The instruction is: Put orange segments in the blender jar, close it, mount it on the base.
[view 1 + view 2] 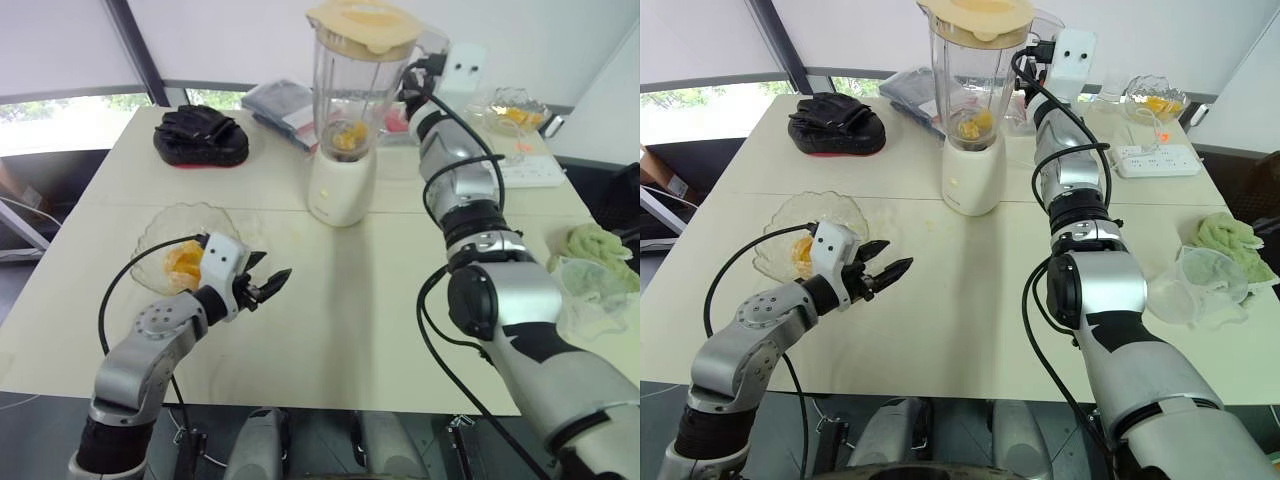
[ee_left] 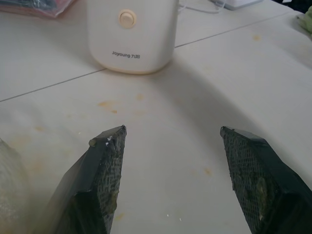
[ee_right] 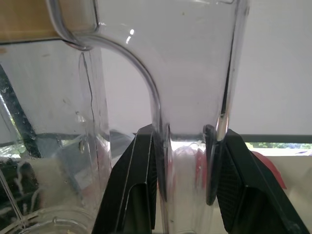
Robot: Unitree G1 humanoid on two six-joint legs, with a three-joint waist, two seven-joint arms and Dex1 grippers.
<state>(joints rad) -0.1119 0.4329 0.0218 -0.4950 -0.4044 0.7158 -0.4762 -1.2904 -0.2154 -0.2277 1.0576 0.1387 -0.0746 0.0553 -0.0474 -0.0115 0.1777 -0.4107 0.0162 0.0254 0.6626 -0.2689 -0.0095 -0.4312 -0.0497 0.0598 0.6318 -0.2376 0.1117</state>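
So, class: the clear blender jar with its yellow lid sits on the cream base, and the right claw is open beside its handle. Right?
No: the right claw is shut on the clear jar handle, as the right wrist view shows.

Cream table (image 1: 360,300) beside bright windows (image 1: 55,125)

Cream table (image 1: 340,300), orange-stained. From centre: blender base (image 1: 341,190) at 12, black gloves (image 1: 200,137) at 10, glass bowl (image 1: 190,215) at 9, power strip (image 1: 1157,160) at 2, green cloth (image 1: 1225,240) at 3.
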